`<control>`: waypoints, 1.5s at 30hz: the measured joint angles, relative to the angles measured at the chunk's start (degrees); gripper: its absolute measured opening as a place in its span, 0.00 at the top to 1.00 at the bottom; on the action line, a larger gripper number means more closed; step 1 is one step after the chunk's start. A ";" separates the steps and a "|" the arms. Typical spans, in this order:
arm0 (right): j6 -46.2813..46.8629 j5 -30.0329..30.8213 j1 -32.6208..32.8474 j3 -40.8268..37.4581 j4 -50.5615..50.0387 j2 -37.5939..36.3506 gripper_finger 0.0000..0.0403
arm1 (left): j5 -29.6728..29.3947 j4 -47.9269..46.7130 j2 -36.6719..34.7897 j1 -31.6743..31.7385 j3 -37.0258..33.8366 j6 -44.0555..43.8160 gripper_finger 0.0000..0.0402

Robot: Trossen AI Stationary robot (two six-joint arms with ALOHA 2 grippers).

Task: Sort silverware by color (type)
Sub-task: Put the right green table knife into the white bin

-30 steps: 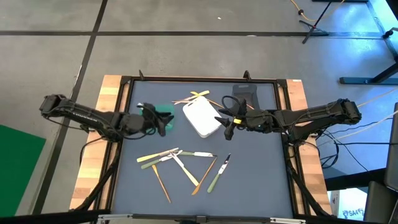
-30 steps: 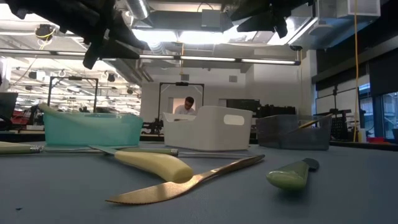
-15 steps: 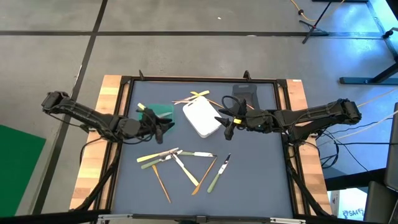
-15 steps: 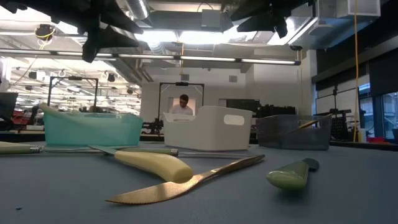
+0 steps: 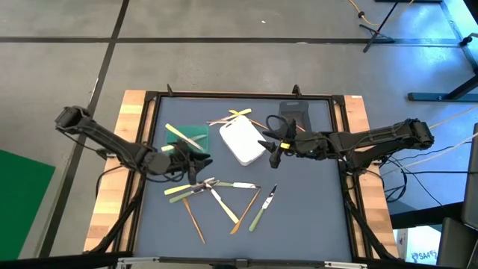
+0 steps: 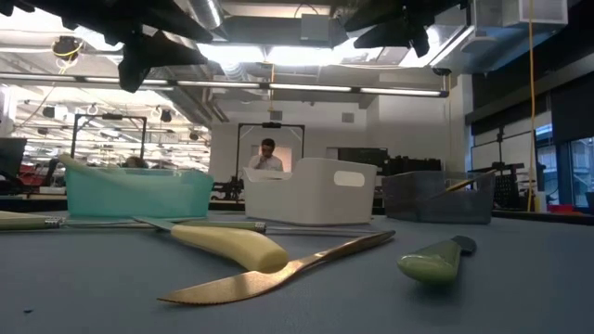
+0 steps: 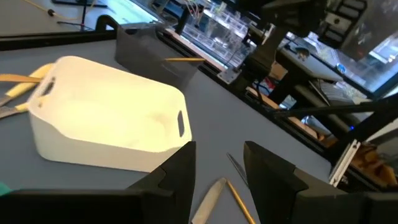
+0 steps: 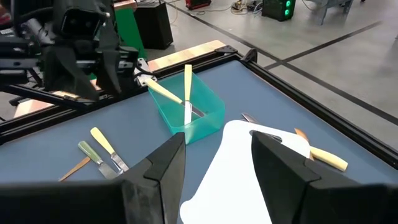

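Several pieces of silverware [image 5: 216, 193] lie flat and loosely crossed on the blue-grey mat near the front. A few more lie behind the white container [image 5: 241, 140]. Two pale yellow pieces [image 8: 188, 87] lean inside the green container [image 5: 197, 135]. An orange-brown one [image 7: 183, 60] sticks out of the grey container [image 5: 296, 113]. My left gripper [image 5: 196, 160] hovers open just on the near side of the green container, above the mat, with nothing between its fingers. My right gripper [image 5: 272, 150] hangs open at the white container's right side.
The three containers stand in a row across the far half of the mat. A black frame [image 5: 342, 142] borders the mat, with wooden boards outside it. In the low view a person [image 6: 267, 156] shows far off in the room behind the table.
My left gripper has swung from over the green container toward the table's near edge and slightly right, staying open. A pale yellow piece leaning in the green container, covered by the gripper before, now shows.
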 joint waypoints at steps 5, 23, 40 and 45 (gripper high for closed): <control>-0.02 0.00 0.00 0.00 -0.68 0.00 0.57 | -0.05 0.13 5.43 -0.62 2.80 0.36 0.68; -7.91 -34.58 0.04 0.00 0.11 0.00 0.57 | -0.05 0.11 12.26 -0.62 7.15 5.74 0.68; -7.93 -35.83 0.04 0.00 -2.32 0.00 0.57 | -0.32 7.33 16.49 -2.06 7.15 11.26 0.68; -7.96 -35.45 0.02 0.00 -2.49 0.00 0.57 | -1.62 16.40 23.62 -3.70 7.15 13.47 0.68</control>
